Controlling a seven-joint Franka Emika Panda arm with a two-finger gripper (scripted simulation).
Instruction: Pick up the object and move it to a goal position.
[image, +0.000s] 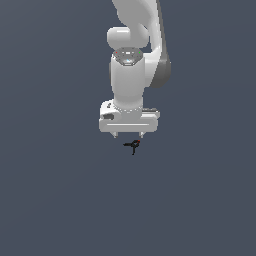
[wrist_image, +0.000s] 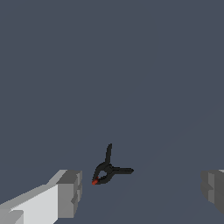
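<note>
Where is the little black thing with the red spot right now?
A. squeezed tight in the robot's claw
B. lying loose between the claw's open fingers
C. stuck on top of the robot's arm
B: in the wrist view the object lies between the gripper's wide-apart fingers, gripped by neither.

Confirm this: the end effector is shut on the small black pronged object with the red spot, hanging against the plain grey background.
Not right. The end effector is open, not shut on the object. The wrist view shows its fingers spread wide, with the object lying free between them, close to one finger. The rest stands.
</note>
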